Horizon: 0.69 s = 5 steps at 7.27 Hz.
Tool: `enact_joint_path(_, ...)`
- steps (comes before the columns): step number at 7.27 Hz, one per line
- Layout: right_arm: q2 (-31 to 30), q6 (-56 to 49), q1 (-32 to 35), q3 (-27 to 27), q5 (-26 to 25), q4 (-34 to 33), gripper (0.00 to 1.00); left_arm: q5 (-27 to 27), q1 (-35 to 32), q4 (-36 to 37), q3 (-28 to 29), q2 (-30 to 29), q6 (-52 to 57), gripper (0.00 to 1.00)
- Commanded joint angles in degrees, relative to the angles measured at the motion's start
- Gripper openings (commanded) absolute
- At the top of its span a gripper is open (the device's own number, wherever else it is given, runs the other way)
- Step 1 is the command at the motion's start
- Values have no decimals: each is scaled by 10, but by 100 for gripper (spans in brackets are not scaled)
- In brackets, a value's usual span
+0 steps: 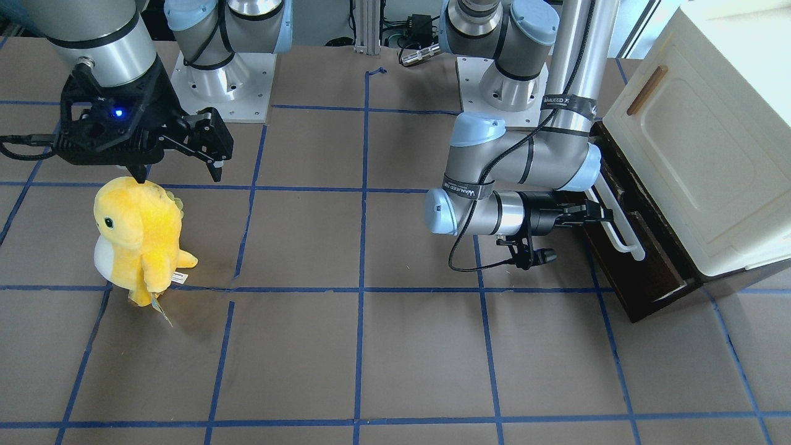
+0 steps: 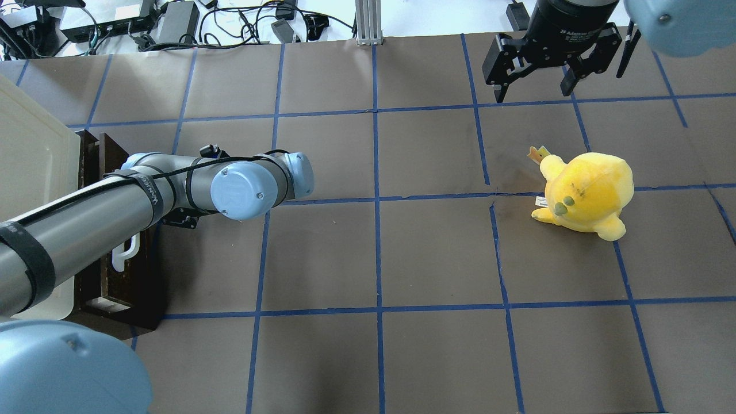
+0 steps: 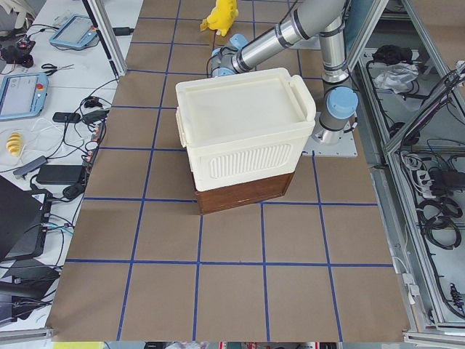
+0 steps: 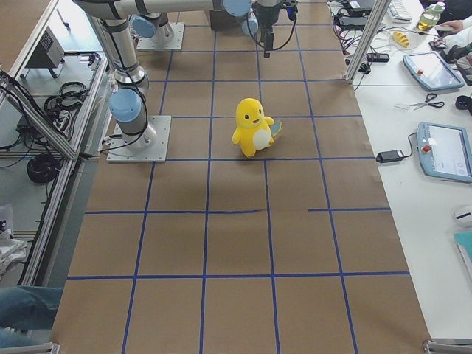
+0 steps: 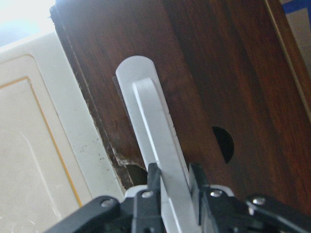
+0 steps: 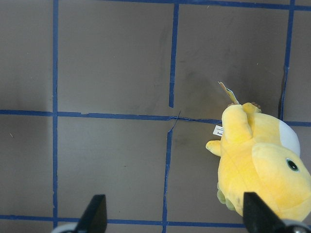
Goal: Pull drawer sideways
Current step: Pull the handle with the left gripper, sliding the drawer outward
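I see the brown drawer (image 1: 646, 272) at the right side of the front view, under the white box (image 1: 698, 142). It sticks out a little. My left gripper (image 5: 175, 171) is squeezed tight on the drawer's white handle (image 5: 148, 111). My right gripper (image 2: 533, 95) hangs at the upper right of the overhead view, fingers wide apart, holding nothing, near the yellow toy (image 2: 586, 192).

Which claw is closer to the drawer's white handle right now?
Left. The left claw grips the white handle on the drawer; the right claw hangs open across the table, near the yellow plush toy.
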Motion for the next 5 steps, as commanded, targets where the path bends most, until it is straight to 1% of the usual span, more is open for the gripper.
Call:
enact_joint_path(1, 0, 0, 0, 0, 0, 0, 100, -1, -7, 2, 0, 0, 1, 0)
enact_joint_path(5, 0, 0, 0, 0, 0, 0, 100, -6, -17, 0, 9, -1, 5, 0)
